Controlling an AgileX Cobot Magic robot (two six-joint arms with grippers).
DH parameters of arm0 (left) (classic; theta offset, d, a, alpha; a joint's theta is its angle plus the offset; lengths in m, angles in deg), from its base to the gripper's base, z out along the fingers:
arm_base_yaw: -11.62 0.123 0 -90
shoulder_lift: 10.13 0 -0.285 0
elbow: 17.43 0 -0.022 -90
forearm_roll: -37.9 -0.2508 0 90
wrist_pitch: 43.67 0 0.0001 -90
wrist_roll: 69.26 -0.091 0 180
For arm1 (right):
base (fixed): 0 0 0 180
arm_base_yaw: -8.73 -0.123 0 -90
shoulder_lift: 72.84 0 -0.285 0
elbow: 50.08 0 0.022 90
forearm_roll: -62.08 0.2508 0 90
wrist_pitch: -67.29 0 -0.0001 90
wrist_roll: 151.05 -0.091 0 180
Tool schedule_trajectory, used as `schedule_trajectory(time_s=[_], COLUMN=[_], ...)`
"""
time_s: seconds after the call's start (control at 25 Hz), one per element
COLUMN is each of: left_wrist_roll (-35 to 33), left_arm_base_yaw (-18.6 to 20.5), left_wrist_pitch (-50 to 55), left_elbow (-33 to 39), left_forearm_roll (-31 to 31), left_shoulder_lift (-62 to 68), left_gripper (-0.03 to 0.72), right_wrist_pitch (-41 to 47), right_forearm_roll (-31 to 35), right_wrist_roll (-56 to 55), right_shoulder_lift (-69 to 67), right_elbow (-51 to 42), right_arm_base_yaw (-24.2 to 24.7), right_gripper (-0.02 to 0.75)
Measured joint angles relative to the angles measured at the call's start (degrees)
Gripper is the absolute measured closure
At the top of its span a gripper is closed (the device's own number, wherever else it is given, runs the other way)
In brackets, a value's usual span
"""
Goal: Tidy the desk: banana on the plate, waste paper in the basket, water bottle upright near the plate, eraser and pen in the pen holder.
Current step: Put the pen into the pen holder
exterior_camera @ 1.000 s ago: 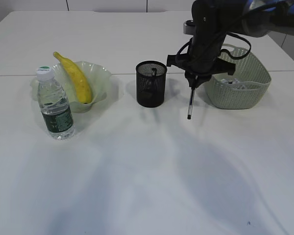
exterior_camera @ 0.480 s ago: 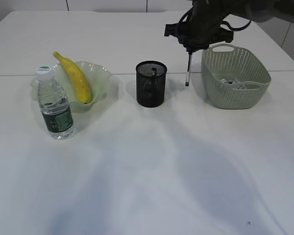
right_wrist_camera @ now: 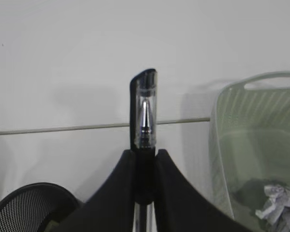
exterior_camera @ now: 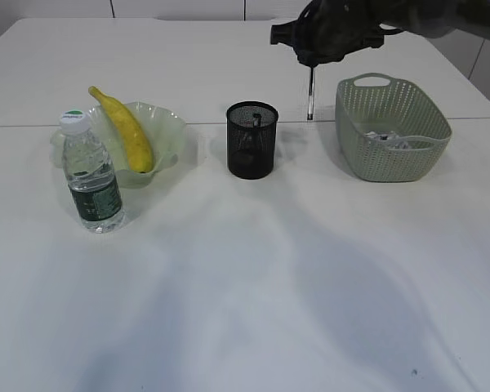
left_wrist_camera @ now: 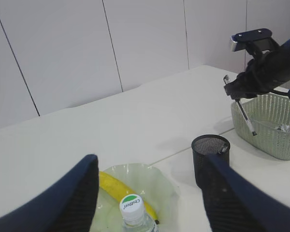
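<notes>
So we've got the right gripper (right_wrist_camera: 145, 159) clamped tight on the pen (exterior_camera: 310, 94), which hangs pretty much straight down from it, up in the air above the far part of the desk (exterior_camera: 245, 286). In the exterior view the pen sits between the pen holder (exterior_camera: 251, 140) and the basket (exterior_camera: 392, 126), touching neither, and from the right wrist view we see its capped end poking out past the pinched fingertips (right_wrist_camera: 121, 183), with the holder's mesh rim down at the lower left and the basket at the right. The crumpled waste paper (right_wrist_camera: 280, 203) is lying inside the basket. Over on the left side the banana (exterior_camera: 126, 131) rests on the pale green plate (exterior_camera: 171, 126), and the water bottle (exterior_camera: 91, 173) stands upright just beside the plate, in front of it. There's something small and dark sticking up at the holder's rim, but we can't tell what it is. The left gripper (left_wrist_camera: 150, 193) is spread wide with nothing in it, held up in the air back from the plate and bottle.
</notes>
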Motion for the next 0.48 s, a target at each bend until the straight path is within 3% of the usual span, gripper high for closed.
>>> schedule_trajectory(time_s=[0.48], left_wrist_roll=[0.0], left_arm_base_yaw=[0.0], left_wrist_pitch=[0.0], left_elbow=[0.0], left_forearm_roll=[0.0], left_shoulder_lift=[0.0], left_gripper=[0.214], right_wrist_pitch=[-10.67], right_forearm_roll=[-4.79], right_wrist_roll=[0.37], right_shoulder_lift=[0.0], right_elbow=[0.0], right_arm_base_yaw=[0.0], right_gripper=[0.676])
